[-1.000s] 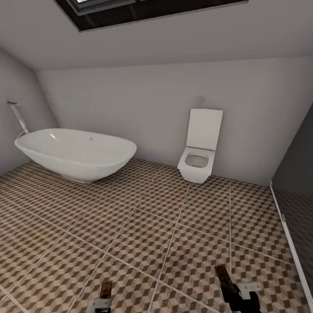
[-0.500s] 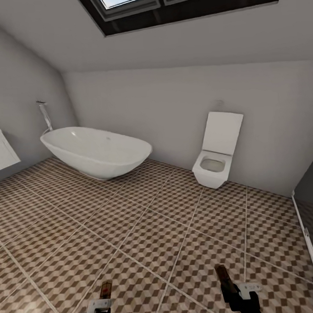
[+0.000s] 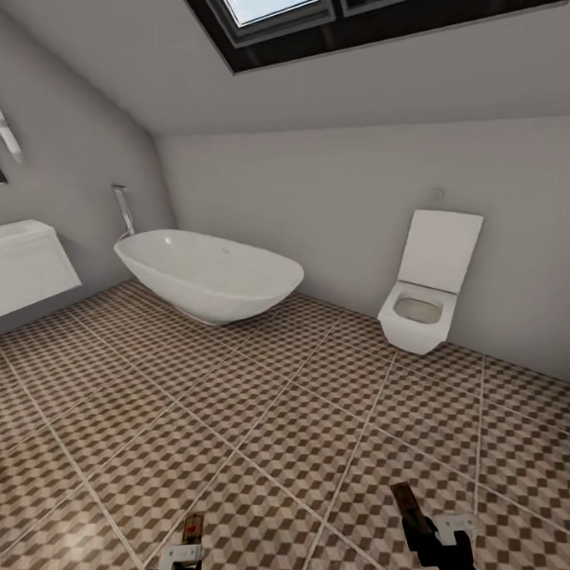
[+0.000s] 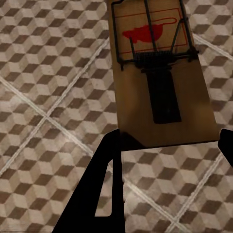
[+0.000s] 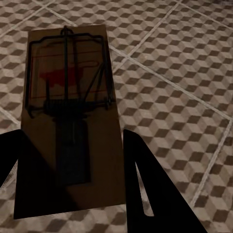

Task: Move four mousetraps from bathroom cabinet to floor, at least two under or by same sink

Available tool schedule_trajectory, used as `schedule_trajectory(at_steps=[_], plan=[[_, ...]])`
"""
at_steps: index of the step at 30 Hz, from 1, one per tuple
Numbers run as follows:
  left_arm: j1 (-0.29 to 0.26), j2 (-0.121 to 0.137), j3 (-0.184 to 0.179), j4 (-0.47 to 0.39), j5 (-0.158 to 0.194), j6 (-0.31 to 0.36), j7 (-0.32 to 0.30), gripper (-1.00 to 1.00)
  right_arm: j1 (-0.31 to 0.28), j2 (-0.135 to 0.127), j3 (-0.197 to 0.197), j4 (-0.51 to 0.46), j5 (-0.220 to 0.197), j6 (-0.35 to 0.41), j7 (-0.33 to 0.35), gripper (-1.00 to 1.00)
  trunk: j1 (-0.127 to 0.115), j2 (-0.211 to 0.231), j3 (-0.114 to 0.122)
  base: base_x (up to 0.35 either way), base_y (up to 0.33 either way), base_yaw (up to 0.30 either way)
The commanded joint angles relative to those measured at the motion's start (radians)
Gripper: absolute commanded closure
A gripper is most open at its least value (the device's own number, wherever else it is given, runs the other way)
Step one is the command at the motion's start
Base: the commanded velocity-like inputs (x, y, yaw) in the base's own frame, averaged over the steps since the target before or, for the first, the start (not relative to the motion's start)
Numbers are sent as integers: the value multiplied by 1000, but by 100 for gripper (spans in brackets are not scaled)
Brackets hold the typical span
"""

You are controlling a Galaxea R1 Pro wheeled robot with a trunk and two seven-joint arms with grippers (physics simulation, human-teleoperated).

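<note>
Your left hand (image 3: 192, 536) is shut tight on a trap (image 4: 158, 73), and it pokes up at the low edge of the head view. In the left wrist view you can see that trap well: a flat brown board with dark wire and a red mark, held by its near end between two dark fingers (image 4: 104, 189). It sticks straight out over the floor (image 3: 267, 420) and does not touch it.

Your right hand (image 3: 412, 516) has hold of a second trap (image 5: 70, 116) the same way. That one looks darker (it sits in shade). Its near end is pinched between the right fingers (image 5: 150, 194), and its far end hangs over the tiles.

The floor is all big square tiles with a small brown, beige and white cube print and pale lines between them. Both traps are up in your hands, above those tiles, one on each side of you.

Far off on your left you can see a white sink unit (image 3: 21, 269) fixed to the wall, well apart from both hands. A white oval tub (image 3: 209, 275) stands past it, near the corner of the room, with a thin chrome pipe (image 3: 124, 210) just behind its end. A white square toilet (image 3: 427, 286) with its lid up sits on the far wall to your right. A dark roof window (image 3: 354, 10) is set in the slanted ceiling.
</note>
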Motion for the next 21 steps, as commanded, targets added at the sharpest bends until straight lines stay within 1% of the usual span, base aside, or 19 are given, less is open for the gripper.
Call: schedule_trajectory(at_steps=[1,21], plan=[[-2,-1,-8,4,9,-7,2,100,0,1,-8,0,8,-4,3,100,0,0,0,0,0,228],[-2,1,-8,4,9,-7,2,100,0,1,-9,0,8,-4,3,100,0,0,22,0,0,228]])
